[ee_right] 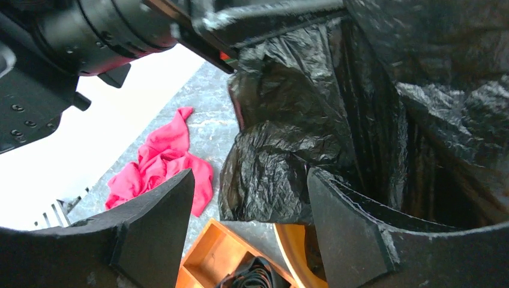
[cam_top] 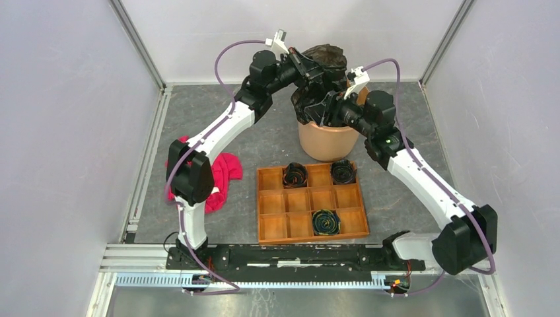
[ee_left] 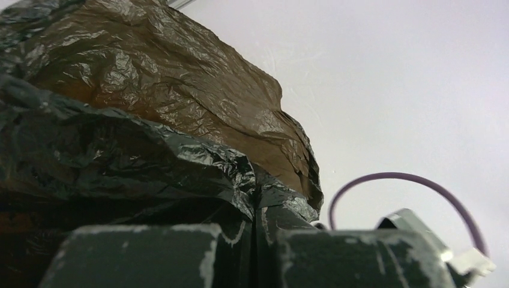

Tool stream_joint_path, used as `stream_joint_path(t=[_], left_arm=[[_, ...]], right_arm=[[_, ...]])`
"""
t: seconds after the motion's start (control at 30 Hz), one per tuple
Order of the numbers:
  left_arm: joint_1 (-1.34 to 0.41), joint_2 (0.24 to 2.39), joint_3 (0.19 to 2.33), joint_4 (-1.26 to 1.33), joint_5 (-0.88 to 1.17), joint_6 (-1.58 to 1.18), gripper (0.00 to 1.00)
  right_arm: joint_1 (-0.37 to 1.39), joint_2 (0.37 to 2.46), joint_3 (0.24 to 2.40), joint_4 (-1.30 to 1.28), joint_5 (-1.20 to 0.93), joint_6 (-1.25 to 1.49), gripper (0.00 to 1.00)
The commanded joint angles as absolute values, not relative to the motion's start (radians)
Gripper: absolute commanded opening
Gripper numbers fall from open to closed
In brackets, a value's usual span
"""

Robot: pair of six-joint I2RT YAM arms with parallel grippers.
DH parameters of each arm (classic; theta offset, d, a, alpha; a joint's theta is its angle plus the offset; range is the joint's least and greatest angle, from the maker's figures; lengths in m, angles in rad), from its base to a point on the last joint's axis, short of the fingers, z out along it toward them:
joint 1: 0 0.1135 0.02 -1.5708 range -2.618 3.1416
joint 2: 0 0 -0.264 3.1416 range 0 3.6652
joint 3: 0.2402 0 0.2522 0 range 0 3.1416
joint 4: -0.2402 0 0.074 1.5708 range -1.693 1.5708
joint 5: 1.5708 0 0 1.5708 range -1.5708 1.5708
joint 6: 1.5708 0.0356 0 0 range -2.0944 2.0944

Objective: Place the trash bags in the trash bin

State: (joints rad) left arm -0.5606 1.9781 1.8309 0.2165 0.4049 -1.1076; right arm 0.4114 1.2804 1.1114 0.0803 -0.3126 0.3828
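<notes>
One trash bag [ee_left: 180, 90] in left hand [ee_left: 249, 246], over trash bin [cam_top: 327, 142].

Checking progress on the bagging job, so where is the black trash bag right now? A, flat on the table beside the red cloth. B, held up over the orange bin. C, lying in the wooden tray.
B: the trash bag is bunched up above the trash bin, with a fold of it pinched in the left gripper.

Robot lab test cell, plain white panel walls [cam_top: 59, 99], aluminium frame posts [cam_top: 140, 46], grey tabletop [cam_top: 264, 142]
</notes>
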Motion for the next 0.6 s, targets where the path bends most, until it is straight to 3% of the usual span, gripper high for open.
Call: stream_joint_path(t=[0.0,0.07,0.17,0.27,0.4,0.57], left_arm=[[-0.564,1.913,1.818,0.297,0.441,-1.193,0.02],[-0.565,1.915,1.820,0.299,0.446,-1.205,0.02],[-0.565,1.919,1.827,0.301,0.455,-1.213,0.02],[-0.566,1.921,1.827,0.301,0.455,-1.214,0.03],[-0.569,1.930,1.837,0.308,0.469,-1.220,0.07],[-0.571,1.941,1.844,0.345,0.506,-1.246,0.12]], right_arm=[[0.416,1.306,1.078,0.339,-0.295,0.473,0.76],[0.418,1.332,1.073,0.388,-0.287,0.498,0.73],[0.421,1.357,1.087,0.428,-0.291,0.514,0.61],[0.427,1.370,1.095,0.474,-0.289,0.538,0.62],[0.441,1.373,1.116,0.454,-0.242,0.497,0.72],[0.442,1.363,1.129,0.378,-0.070,0.437,0.65]])
